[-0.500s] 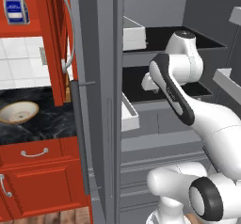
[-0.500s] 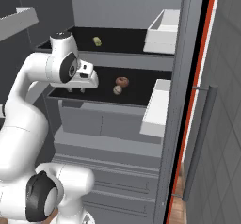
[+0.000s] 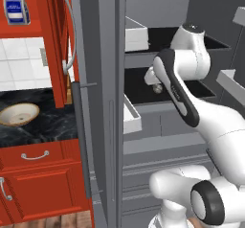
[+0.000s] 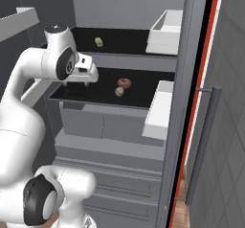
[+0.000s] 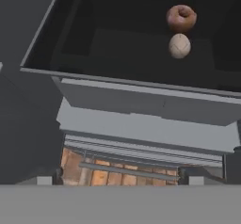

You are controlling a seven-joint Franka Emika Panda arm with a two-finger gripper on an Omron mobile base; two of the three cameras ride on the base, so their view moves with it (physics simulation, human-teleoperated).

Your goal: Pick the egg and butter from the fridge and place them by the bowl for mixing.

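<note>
Egg (image 4: 119, 92) — right of claw (image 4: 87, 83), apart.

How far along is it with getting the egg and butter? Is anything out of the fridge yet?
Done: the fridge stands open. Nothing is out: the egg lies on the middle shelf beside a reddish donut, the butter on the shelf above. In hand: the gripper, open and empty, hovers at the middle shelf's front, short of the egg. Left: both picks, then placing them by the bowl.
</note>
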